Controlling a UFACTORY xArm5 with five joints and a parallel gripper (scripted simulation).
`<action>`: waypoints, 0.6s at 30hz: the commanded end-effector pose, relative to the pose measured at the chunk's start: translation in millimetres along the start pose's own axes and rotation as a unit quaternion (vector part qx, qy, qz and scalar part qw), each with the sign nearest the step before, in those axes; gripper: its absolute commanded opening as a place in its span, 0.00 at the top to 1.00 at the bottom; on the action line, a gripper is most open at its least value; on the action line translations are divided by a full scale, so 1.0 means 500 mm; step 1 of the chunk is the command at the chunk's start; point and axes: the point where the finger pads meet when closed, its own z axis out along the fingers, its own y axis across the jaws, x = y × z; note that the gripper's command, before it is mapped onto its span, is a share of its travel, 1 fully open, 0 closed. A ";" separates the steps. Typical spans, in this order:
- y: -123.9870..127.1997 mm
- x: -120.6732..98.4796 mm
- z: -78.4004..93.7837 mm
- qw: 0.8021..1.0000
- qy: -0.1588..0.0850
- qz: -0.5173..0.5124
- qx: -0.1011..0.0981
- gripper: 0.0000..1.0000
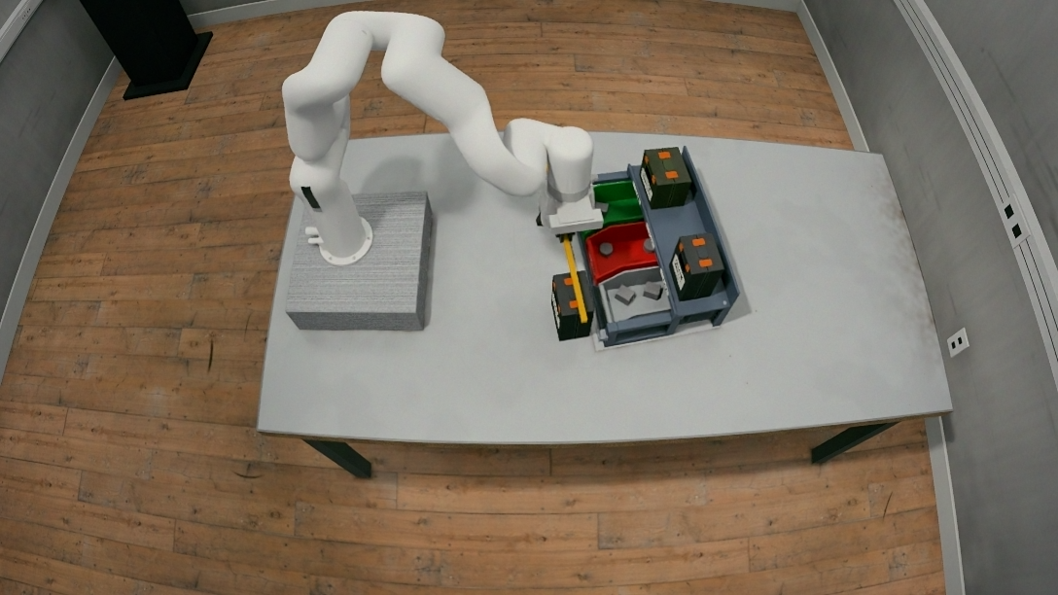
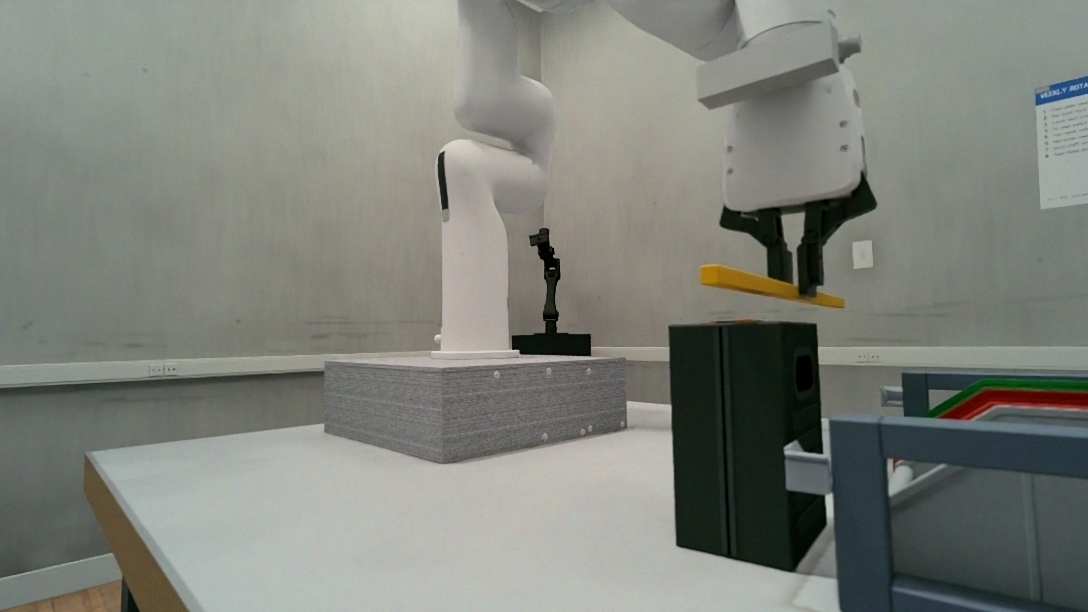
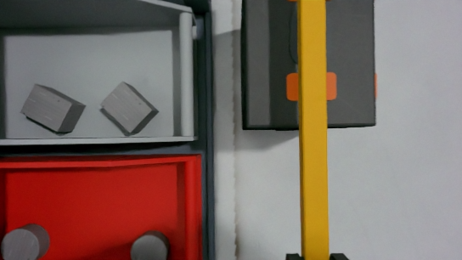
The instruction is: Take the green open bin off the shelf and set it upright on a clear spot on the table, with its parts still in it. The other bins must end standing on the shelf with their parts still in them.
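The green open bin (image 1: pixel 619 198) (image 2: pixel 1011 385) stands at the far end of the blue-grey shelf (image 1: pixel 711 222) (image 2: pixel 951 441), partly hidden under my wrist. Beside it stand a red bin (image 1: pixel 628 255) (image 3: pixel 193 204) with grey cylinders (image 3: pixel 25 242) and a grey bin (image 1: pixel 614 306) (image 3: pixel 185 76) with two grey blocks (image 3: pixel 53 108). My gripper (image 2: pixel 798 287) (image 3: pixel 313 257) is shut on one end of a long yellow bar (image 1: pixel 575 279) (image 2: pixel 760 285) (image 3: pixel 312 149). It holds the bar in the air, beside the shelf's open front and above a black box (image 1: pixel 571 304) (image 2: pixel 745 441) (image 3: pixel 348 64).
Two more black boxes with orange marks (image 1: pixel 665 176) (image 1: pixel 696 264) stand on the shelf's back part. The arm's grey pedestal (image 1: pixel 362 266) (image 2: pixel 471 403) stands on the table (image 1: pixel 480 369) to the left. The black box on the table stands close against the shelf's front corner.
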 end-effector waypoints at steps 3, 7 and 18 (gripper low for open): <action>0.025 0.001 -0.004 1.000 -0.001 0.000 0.003 1.00; 0.044 0.001 -0.004 1.000 -0.001 0.000 0.003 1.00; 0.084 0.001 -0.004 1.000 0.000 0.000 0.003 1.00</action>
